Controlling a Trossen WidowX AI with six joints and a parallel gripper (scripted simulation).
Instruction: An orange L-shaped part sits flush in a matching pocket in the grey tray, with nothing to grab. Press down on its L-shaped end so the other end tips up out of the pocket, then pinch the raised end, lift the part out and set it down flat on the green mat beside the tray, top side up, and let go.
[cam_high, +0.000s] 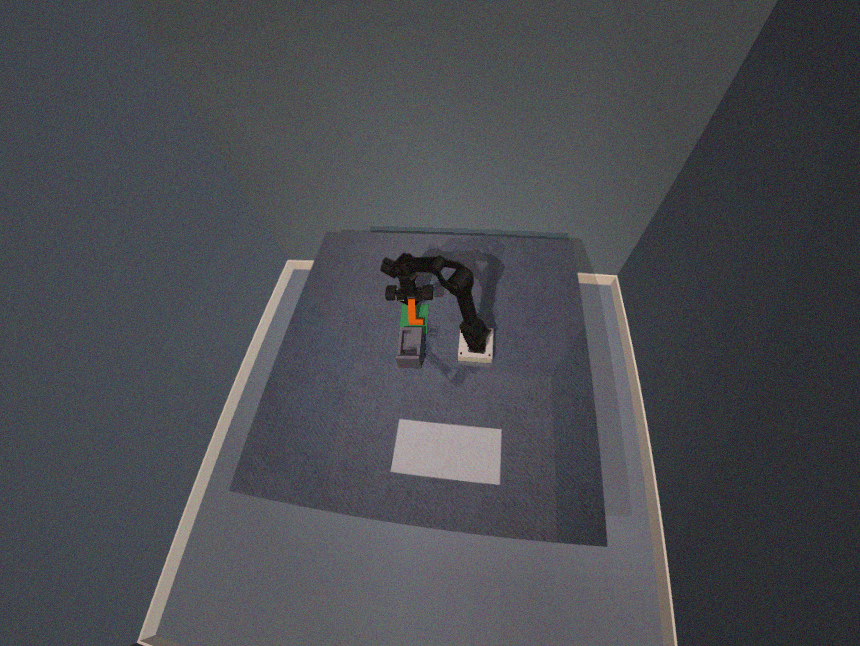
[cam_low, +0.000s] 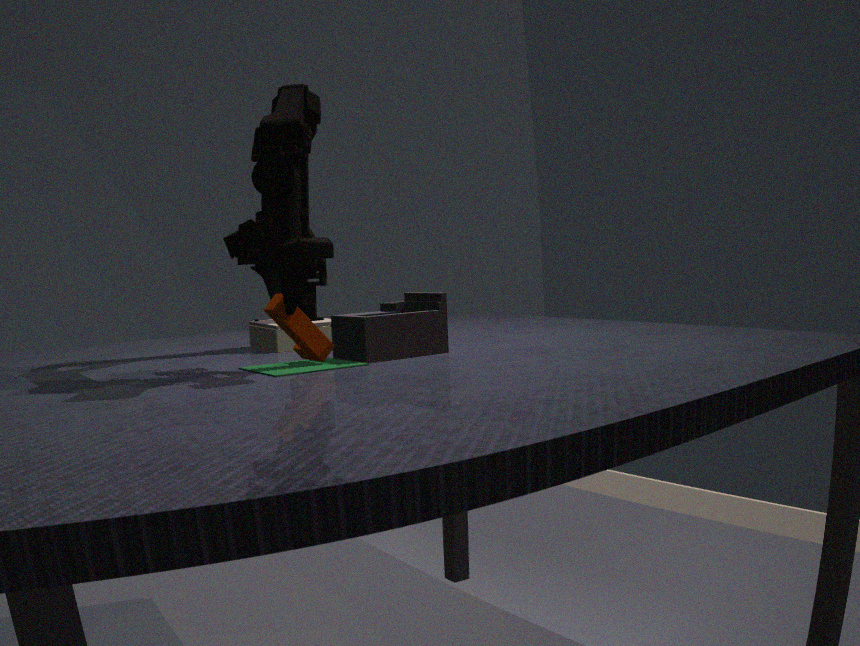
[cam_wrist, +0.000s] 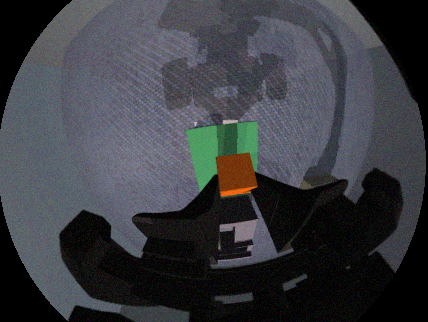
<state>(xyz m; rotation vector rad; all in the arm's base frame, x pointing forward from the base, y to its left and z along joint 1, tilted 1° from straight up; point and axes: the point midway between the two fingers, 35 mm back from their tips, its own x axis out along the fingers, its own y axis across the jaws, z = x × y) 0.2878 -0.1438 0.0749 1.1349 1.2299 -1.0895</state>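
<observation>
The gripper (cam_low: 280, 300) is clamped on the upper end of the orange L-shaped part (cam_low: 300, 328), which hangs tilted over the green mat (cam_low: 291, 367); in the exterior view its lower, L-shaped end sits at or just above the mat, and contact cannot be told. The grey tray (cam_low: 389, 334) stands just beside the mat, its pocket (cam_high: 411, 340) vacant in the top view; the arm's white base (cam_high: 476, 349) sits near the tray on the dark table (cam_low: 486, 417).
</observation>
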